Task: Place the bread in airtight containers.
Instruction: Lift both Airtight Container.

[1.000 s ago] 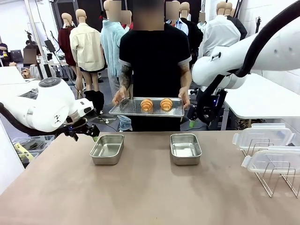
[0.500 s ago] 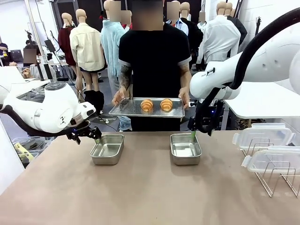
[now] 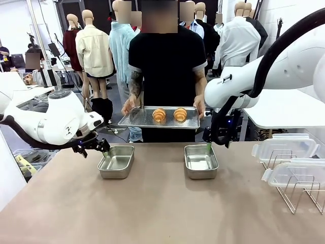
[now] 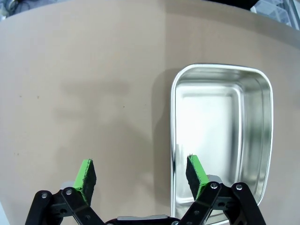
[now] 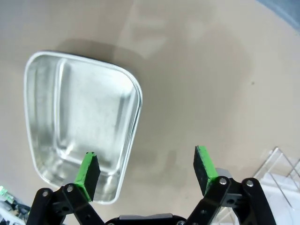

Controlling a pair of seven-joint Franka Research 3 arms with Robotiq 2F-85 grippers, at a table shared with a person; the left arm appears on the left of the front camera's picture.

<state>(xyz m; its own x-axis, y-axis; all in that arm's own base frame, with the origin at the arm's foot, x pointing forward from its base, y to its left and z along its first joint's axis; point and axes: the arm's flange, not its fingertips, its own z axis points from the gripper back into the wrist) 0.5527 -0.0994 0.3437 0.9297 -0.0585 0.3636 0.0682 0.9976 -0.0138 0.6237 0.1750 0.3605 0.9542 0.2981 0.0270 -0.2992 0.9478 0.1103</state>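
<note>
- The left pincer [image 4: 140,168] stands with its jaws wide apart and nothing between them. One green pad [image 4: 194,169] hangs over the near end of the left tin [image 4: 220,117], the other over the bare table [image 4: 84,70].
- The rest of that tin reaches away beyond the pad. Its inside is plain bright steel, and its near rim is hidden behind the finger linkage.
- The right pincer [image 5: 146,168] is also spread wide and grips nothing. One of its pads hangs over a corner of the right tin [image 5: 79,117], the other over bare tabletop.
- A clear lid [image 5: 281,164] off to the side of the right pincer is cut by the picture's edge.
- In the front view both pincers are dark and partly masked by their own wrists, so the fingers are hard to make out.
- The two croissants [image 3: 159,114] lie side by side on a perforated tray [image 3: 137,118], beyond and above both pincers and roughly between them.
- The person's hands [image 3: 128,105] hold the tray at its two ends, well apart from either tin.
- Out past the right pincer, two clear lids lean on a wire rack [image 3: 299,195], its far end cut off.
</note>
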